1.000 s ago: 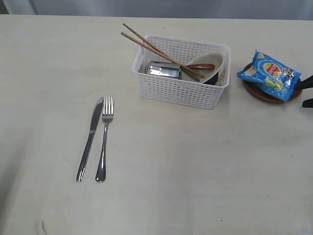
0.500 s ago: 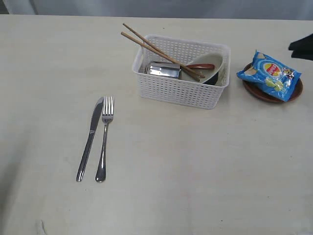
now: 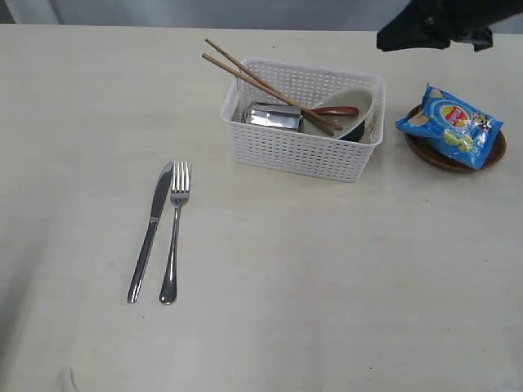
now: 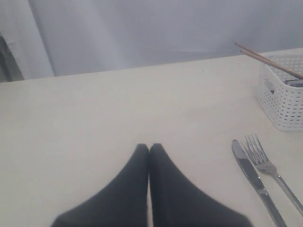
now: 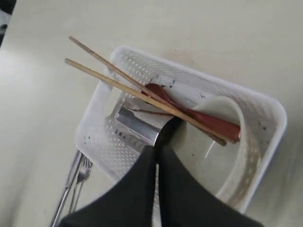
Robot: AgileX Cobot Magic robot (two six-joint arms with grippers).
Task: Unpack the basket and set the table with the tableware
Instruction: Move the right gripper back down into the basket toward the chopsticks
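**Clerk:** Effectors to be entered first.

**Checker:** Right gripper (image 5: 155, 149): fingers pressed together, nothing held. It is raised off the table (image 3: 343, 294), near 2 o'clock of the basket (image 3: 294, 155). The basket itself is placed at 1 o'clock of the tabletop's middle. Left gripper (image 4: 149, 147): likewise closed and empty, raised over bare table.

**Clerk:** Hazards?

**Checker:** The chopsticks (image 3: 253, 77) are laid across the rim, over the wooden spoon (image 3: 339, 109) and the bowl (image 3: 351, 102). If either is lifted first, the sticks are likely to be levered out. The steel cup (image 3: 274, 117) is lying on its side and looks slick, so a slip is to be feared. The plate (image 3: 429, 155), at 2 o'clock, is covered by a snack bag (image 3: 451, 124), which could be carried along or spilled.

**Clerk:** Counts?

**Checker:** Basket, one. Chopsticks, two. Cup, bowl, spoon, plate and bag, one each. Knife (image 3: 150, 233), one, and fork (image 3: 173, 237), one, already laid side by side at 8 o'clock. Grippers, two.
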